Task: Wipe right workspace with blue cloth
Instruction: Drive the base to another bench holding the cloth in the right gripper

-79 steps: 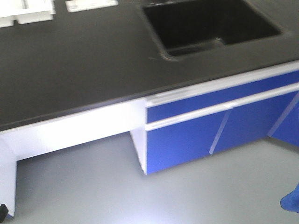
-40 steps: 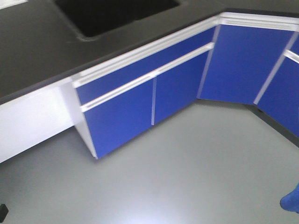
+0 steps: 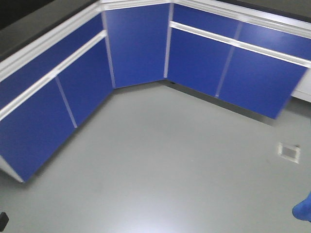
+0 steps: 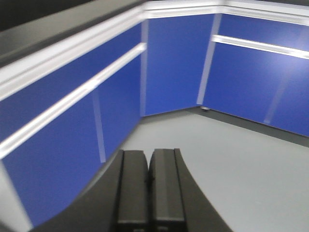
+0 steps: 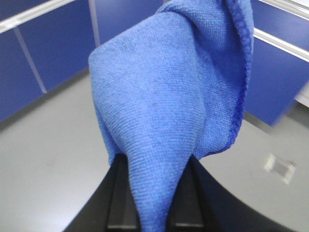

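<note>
Biggest thing in view is the matte grey floor (image 3: 160, 165), which fills the front view from the near edge to the cabinets. Behind it are the royal-blue cabinet fronts with white trim (image 3: 136, 46), wrapping the far corner in three faces: a left run, one angled corner panel and a right run. Each run has one white horizontal rail across it. All views are motion-blurred.

I count two dark countertop strips, one at far left (image 3: 29, 19) and one at far right (image 3: 277, 6). Both are thin slivers at the frame edge, so I cannot tell which bench is which.

Task item: one royal-blue microfibre cloth with stitched hem (image 5: 169, 96). It is pinched between the jaws of the right gripper (image 5: 157, 162) and bunches up above them. It is off every surface, with floor and cabinets behind it. It blocks most of the right wrist view. In the front view only a corner of it shows, at near right.

The left gripper (image 4: 148, 159) has its two black fingers (image 4: 133, 183) pressed together, with nothing between them. It points at the far corner, over the floor.

Small stuff:
- One white rectangular floor plate (image 3: 289, 151) lies on the floor at right, near the right run.
- One small black object (image 3: 2, 221) sits at the near left edge. It is too cropped to identify.
</note>
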